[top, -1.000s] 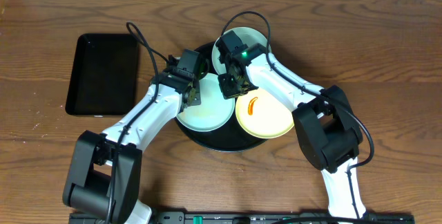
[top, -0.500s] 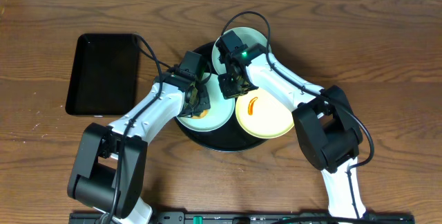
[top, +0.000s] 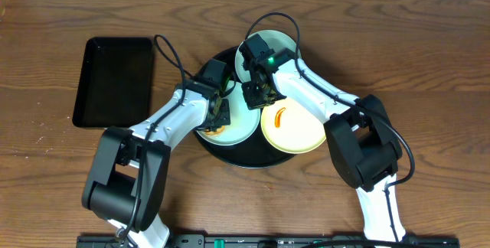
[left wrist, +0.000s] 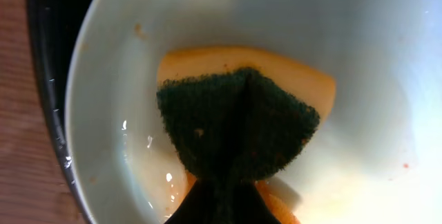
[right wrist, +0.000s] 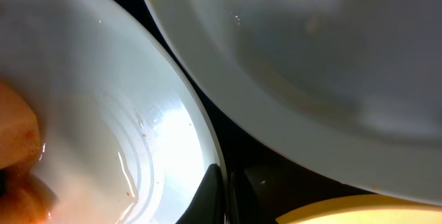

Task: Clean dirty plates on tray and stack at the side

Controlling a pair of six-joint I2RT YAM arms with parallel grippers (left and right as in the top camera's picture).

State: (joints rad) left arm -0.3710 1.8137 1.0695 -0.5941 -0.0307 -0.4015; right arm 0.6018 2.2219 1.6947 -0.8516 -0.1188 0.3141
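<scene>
The round black tray (top: 246, 161) holds three plates. My left gripper (top: 218, 115) is shut on an orange sponge with a green scouring face (left wrist: 238, 120), pressed onto the near mint plate (top: 242, 125) at its left side. Faint orange film and specks remain on this plate (left wrist: 387, 79). My right gripper (top: 257, 95) is shut on that plate's right rim (right wrist: 197, 137), with one finger inside and one outside. Behind it lies a second mint plate (top: 280, 45), also in the right wrist view (right wrist: 311, 58). The yellow plate (top: 300, 132) carries an orange smear (top: 279, 116).
A rectangular black tray (top: 115, 79) sits on the wooden table to the left of the round one. Both arms reach in over the round tray from opposite sides, with cables looping above them. The tray's dark rim (left wrist: 48, 79) shows beside bare wood in the left wrist view.
My left gripper has dragged the sponge toward the near-left part of the mint plate, and the sponge's orange body now shows from above. The right gripper has stayed on the rim.
</scene>
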